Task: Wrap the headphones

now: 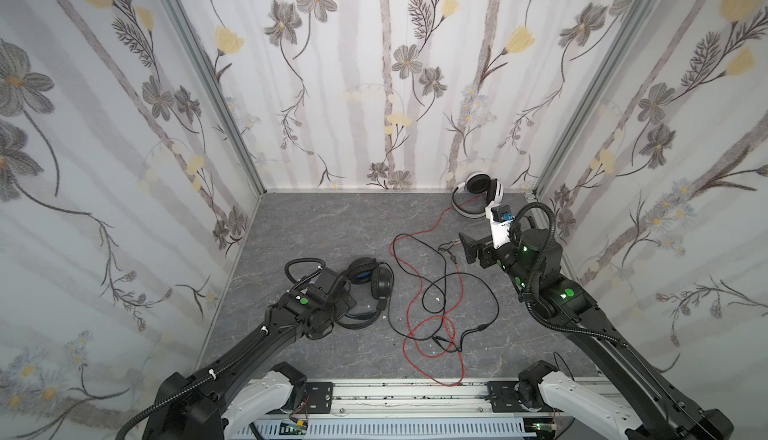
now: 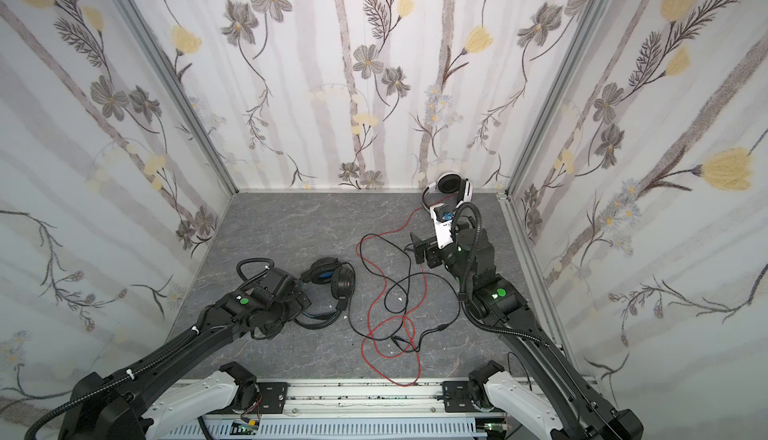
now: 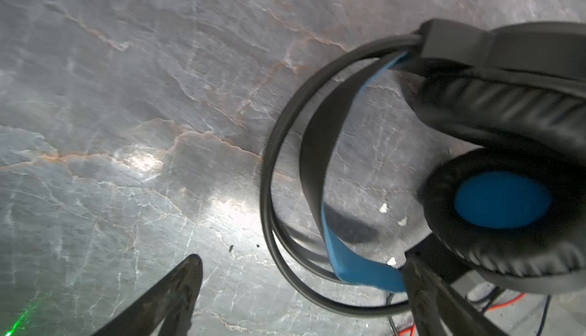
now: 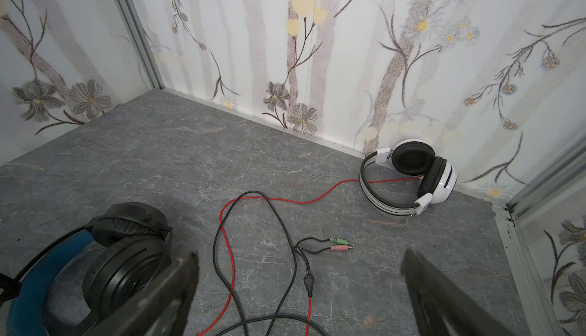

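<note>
In both top views two arms reach over the counter (image 1: 316, 226). The left arm (image 1: 286, 325) lies low, its wrist bent down beside the black headset (image 1: 374, 284). The right arm (image 1: 552, 292) is raised, and its end effector (image 1: 473, 249) points left, released and empty. The white headset (image 1: 478, 195) sits in the far right corner. Between the two headsets, two cables tangle: red (image 1: 415, 305) and black (image 1: 494, 296).

Left wrist: the left end effector (image 3: 302, 259) is spread and grasps nothing; the headset's band (image 3: 317, 147) lies just beside one finger.

Right wrist: fingers wide apart above two plugs (image 4: 341, 244).
</note>
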Motion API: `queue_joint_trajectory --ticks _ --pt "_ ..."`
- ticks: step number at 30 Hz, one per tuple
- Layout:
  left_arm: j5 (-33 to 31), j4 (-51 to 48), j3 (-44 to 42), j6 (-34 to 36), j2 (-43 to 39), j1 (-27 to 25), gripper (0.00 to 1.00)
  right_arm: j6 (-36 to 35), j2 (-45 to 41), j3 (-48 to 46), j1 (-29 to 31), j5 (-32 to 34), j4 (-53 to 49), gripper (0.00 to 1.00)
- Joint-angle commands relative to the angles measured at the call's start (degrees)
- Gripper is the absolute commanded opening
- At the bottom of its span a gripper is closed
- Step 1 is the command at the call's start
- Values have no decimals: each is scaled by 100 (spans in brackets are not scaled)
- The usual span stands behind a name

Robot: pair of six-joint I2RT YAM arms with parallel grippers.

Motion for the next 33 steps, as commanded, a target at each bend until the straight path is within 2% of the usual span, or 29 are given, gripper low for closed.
queue_joint_trajectory --ticks 1,5,8,10,14,18,22,26,33 --pt "-335 384 -171 -489 135 22 100 17 6 6 18 56 90 100" --pt "-221 1093 -373 -666 602 10 100 24 25 19 24 39 100 100" --pt "-254 1150 -291 -640 984 -39 99 22 56 59 33 43 101 100" --pt "-281 1146 -231 -586 1104 -75 91 3 69 72 43 56 100 100" --pt "-317 1124 -284 -598 1256 -127 70 2 69 55 46 74 135 100" --pt "-413 1189 -395 -656 1339 -127 56 -4 88 62 49 74 151 100" --pt "-509 1223 -369 -637 1596 -123 52 -18 107 81 49 100 145 100" --pt "-528 1344 -327 -560 1788 -125 36 -36 93 121 53 117 103 100" --pt "-789 1010 351 418 1839 23 9 -102 17 116 47 104 29 100"
